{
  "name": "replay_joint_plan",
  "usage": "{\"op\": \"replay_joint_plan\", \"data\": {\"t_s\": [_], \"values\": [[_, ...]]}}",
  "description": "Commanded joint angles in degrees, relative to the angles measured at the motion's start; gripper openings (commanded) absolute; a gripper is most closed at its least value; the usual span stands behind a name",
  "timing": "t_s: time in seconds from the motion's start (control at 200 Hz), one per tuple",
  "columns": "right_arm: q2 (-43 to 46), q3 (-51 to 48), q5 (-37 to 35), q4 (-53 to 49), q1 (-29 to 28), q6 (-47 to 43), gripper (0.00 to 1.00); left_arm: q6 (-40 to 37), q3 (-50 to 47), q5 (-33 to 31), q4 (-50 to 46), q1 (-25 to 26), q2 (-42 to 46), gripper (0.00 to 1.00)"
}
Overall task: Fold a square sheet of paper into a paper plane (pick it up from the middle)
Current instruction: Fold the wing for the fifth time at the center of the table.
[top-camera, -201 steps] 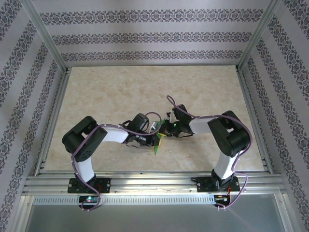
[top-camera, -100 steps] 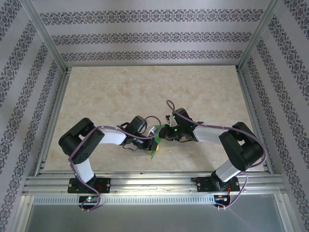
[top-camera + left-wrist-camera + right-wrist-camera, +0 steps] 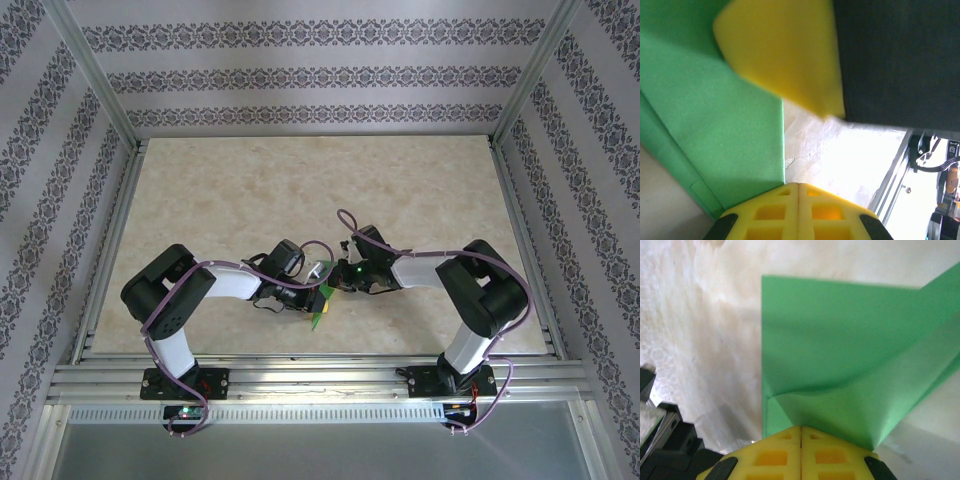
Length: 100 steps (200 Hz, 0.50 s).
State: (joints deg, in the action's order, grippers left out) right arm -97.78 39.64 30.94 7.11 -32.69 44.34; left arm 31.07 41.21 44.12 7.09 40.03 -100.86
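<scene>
**A:** What sits closest to the arm bases?

**B:** The near rail (image 3: 300, 368). Just beyond it is the narrow tip of the green paper (image 3: 319, 308). The folded strip's long axis runs near to far, and its tip points at that rail, leaning slightly left.

**A:** How is it held?

**B:** The left tool (image 3: 320, 291) is clamped on it from the left. The right tool (image 3: 337, 284) is pressing on its far end from the right. The two tools almost touch.

**A:** Is there room to move?

**B:** There is little room nearward. The bare table (image 3: 420, 180) stretches well out to the far and side rails.
</scene>
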Motion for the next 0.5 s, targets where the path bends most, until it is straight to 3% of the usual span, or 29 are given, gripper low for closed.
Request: {"op": "replay_joint_plan", "data": {"t_s": [0.0, 0.495], "values": [[-1.4, 1.1, -2.9, 1.1, 2.1, -1.0, 0.06, -2.5, -2.2, -1.7, -8.7, 0.1, -1.0, 0.0], [-3.4, 3.8, -6.1, -1.7, 9.0, -0.3, 0.06, -4.0, -2.8, -2.4, -10.4, 0.1, -1.2, 0.0]]}}
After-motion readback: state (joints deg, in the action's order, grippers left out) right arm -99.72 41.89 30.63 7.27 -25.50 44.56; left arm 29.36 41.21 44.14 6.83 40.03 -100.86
